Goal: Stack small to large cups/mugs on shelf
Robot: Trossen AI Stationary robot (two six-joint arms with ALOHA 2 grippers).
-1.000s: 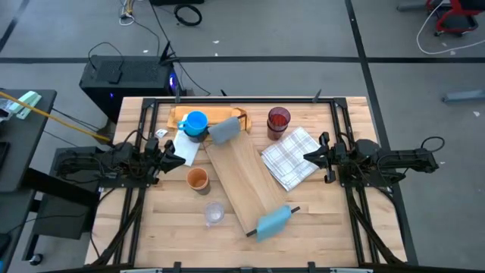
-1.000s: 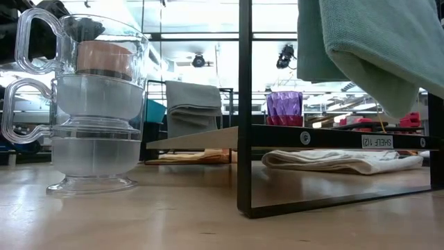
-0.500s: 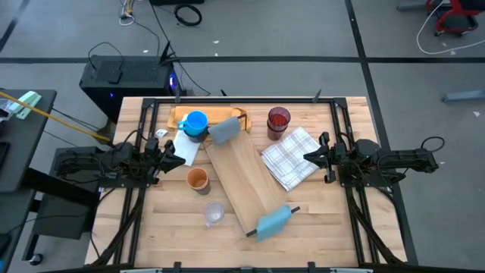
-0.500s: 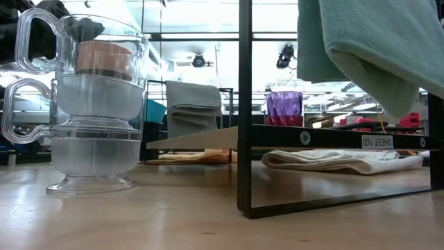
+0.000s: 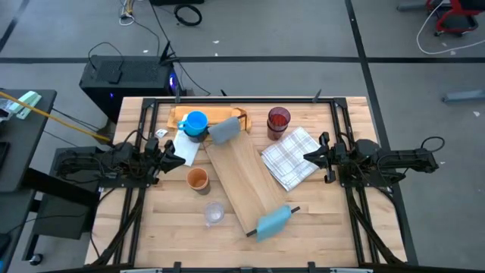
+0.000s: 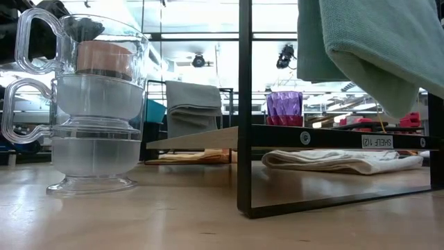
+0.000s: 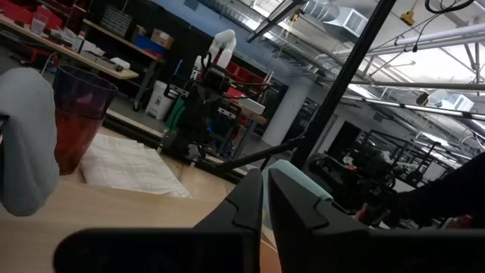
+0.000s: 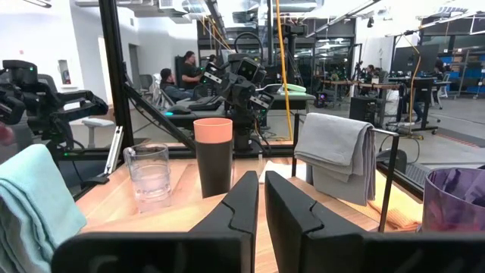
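Both grippers, left (image 5: 173, 155) and right (image 5: 309, 157), pinched together, holding nothing; I'd grab the fragile, slippery clear glass (image 5: 214, 214) by its rim.

Even overhead light falls on my pale wooden table (image 5: 174, 227), leaving only faint shadows. In the low view, bright room lights behind the stacked clear glass cups (image 6: 94, 104) glare through them, and the teal cloth (image 6: 374, 42) hangs over the shelf. Ceiling glare washes out the room past my left fingers (image 7: 246, 201).

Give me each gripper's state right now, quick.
Left gripper: closed, holding nothing, at the table's left edge.
Right gripper: closed, holding nothing, at the table's right edge.
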